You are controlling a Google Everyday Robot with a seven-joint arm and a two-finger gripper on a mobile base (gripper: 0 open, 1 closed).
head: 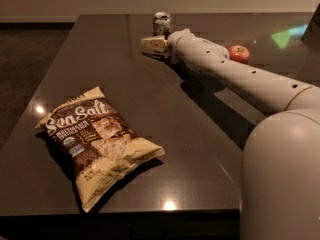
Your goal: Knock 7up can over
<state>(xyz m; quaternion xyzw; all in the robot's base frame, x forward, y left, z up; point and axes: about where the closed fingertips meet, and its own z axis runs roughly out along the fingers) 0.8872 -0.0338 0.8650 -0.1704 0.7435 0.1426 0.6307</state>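
The can [162,24] stands upright near the far edge of the dark surface [100,64]. It is small and cylindrical, with a silver top and rim and a dim greenish label. The pincer [153,44] sits just in front of it, low over the surface; whether they touch is unclear.

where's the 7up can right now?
Camera view, upper centre: the 7up can stands upright near the far edge of the table, just behind the gripper, with the apple further toward the image's right.
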